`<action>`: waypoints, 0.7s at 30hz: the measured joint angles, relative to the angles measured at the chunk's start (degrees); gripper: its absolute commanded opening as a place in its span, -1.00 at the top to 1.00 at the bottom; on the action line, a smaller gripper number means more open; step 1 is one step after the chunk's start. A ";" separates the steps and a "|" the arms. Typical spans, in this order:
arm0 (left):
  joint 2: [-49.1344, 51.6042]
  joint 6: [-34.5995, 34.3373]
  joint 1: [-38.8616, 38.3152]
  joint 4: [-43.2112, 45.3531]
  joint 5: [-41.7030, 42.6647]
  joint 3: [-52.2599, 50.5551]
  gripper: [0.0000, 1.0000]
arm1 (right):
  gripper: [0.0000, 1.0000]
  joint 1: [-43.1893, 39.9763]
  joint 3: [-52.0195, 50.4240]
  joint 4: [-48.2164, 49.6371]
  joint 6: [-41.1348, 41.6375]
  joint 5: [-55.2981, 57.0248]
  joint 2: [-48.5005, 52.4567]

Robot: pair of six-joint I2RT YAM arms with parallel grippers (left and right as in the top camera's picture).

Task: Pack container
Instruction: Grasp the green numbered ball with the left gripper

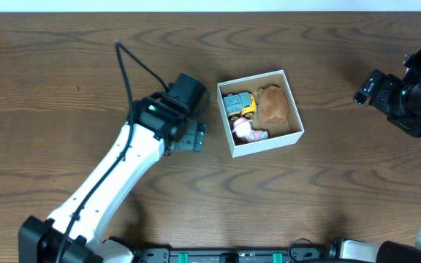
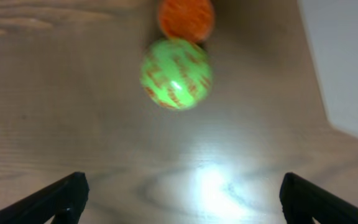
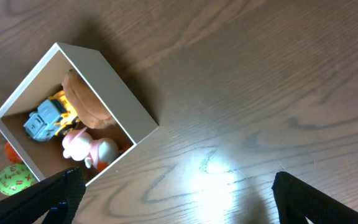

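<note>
The container is a white-walled square box at the table's middle. It holds a yellow and blue toy truck, a brown soft toy and a pink toy. My left gripper is open and empty just left of the box. In the left wrist view, a green ball and an orange ball lie on the table ahead of the open jaws, beside the box wall. The arm hides both balls from overhead. My right gripper is open and empty, well to the right of the box.
The right wrist view shows the green ball and orange ball against the box's far side. The right arm hangs over the table's right edge. Bare wooden table surrounds the box.
</note>
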 measured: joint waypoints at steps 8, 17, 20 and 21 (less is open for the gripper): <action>7.23 -0.87 9.42 14.75 4.39 -2.47 -0.95 | -0.98 0.00 0.00 -0.55 0.00 0.00 0.00; 16.87 -1.14 10.36 17.97 9.18 -2.47 -0.54 | -0.99 0.00 0.00 -1.55 0.00 0.02 0.00; 18.95 -1.11 10.36 17.53 9.94 -2.47 -0.36 | -0.98 -0.02 0.00 -1.62 0.00 0.02 0.00; 19.17 -1.33 10.36 17.51 10.19 -2.47 -0.30 | -0.98 0.00 0.00 -1.62 0.00 0.02 0.00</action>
